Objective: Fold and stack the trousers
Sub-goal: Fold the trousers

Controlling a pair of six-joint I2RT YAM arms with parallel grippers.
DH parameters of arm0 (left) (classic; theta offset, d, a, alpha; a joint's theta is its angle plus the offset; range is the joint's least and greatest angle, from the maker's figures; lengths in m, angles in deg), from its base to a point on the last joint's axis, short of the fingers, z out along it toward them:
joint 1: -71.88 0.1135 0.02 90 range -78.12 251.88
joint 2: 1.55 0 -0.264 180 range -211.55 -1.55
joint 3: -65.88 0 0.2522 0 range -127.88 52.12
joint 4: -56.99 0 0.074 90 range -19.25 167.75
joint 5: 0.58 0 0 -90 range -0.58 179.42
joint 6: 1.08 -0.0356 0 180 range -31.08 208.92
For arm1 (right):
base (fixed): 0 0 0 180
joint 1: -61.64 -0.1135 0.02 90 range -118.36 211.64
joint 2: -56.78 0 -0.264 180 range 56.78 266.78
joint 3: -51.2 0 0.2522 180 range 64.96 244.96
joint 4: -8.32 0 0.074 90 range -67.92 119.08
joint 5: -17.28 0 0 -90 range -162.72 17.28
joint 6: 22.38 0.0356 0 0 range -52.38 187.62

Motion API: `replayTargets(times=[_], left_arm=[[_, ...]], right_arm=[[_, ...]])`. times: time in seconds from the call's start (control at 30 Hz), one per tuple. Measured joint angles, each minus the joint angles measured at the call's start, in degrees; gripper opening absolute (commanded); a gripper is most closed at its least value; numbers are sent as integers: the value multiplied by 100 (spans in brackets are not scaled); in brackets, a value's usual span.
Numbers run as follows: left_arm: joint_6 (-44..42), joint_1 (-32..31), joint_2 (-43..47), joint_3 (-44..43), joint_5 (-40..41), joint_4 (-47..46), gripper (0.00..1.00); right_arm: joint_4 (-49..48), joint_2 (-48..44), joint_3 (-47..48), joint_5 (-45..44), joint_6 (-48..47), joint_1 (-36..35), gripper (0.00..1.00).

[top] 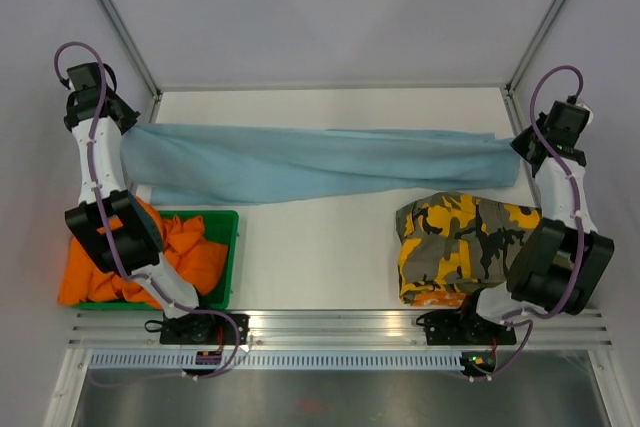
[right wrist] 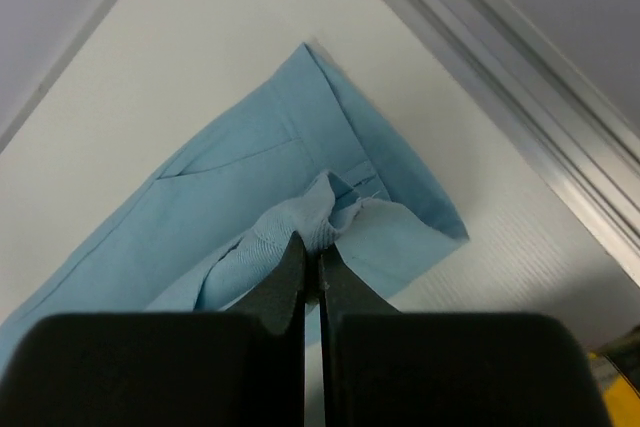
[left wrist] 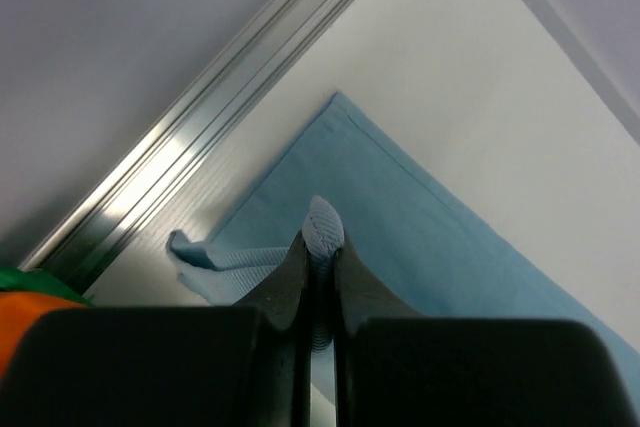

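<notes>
A: What sits closest to the lens?

B: In the left wrist view, the left gripper [left wrist: 320,247]. Its 2 black fingers are pressed almost together, with a ribbed fold of the blue trousers [top: 320,162] pinched between them and poking out past the tips.

A: And the right gripper [right wrist: 312,247]?

B: The same. Its fingers are closed to a thin slit on a bunched bit of the blue cloth, beside what looks like a hem with a seam running along it.

A: Where do the blue trousers lie?

B: Across the far half of the table [top: 320,257], stretched from the left side to the right. Each end meets 1 gripper. The cloth is wider toward the left and narrows into long folds toward the right. In both wrist views it spreads flat on the white top below the pinched part.

A: Does it touch anything else?

B: Its near edge on the right runs just beside the camo trousers [top: 455,237]. I cannot tell whether they touch.

A: Describe those.

B: A folded yellow, black and grey pile at the near right, next to the right arm. A strip of orange shows under its near edge.

A: Anything at the left?

B: A green bin [top: 228,247] at the near left holds crumpled orange trousers [top: 190,247], which spill over its left side. The left arm crosses above them.
</notes>
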Motion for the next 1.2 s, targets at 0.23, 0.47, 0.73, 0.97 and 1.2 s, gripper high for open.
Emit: replayTargets(times=[0.23, 0.47, 0.73, 0.97, 1.2], left_arm=[[114, -2, -828, -48, -22, 164, 2], [229, -4, -1193, -48, 2, 52, 2], [293, -4, -1674, -48, 85, 35, 2], [291, -20, -1882, -59, 125, 7, 2], [293, -81, -1993, -87, 184, -129, 2]], right_arm=[[-229, 1703, 673, 507, 42, 11, 0], [-780, 2544, 1080, 1088, 39, 11, 0], [-922, 3346, 1449, 1355, 22, 11, 0], [-892, 3685, 1672, 1394, 20, 9, 0], [-811, 3904, 1961, 1497, 20, 2, 0]])
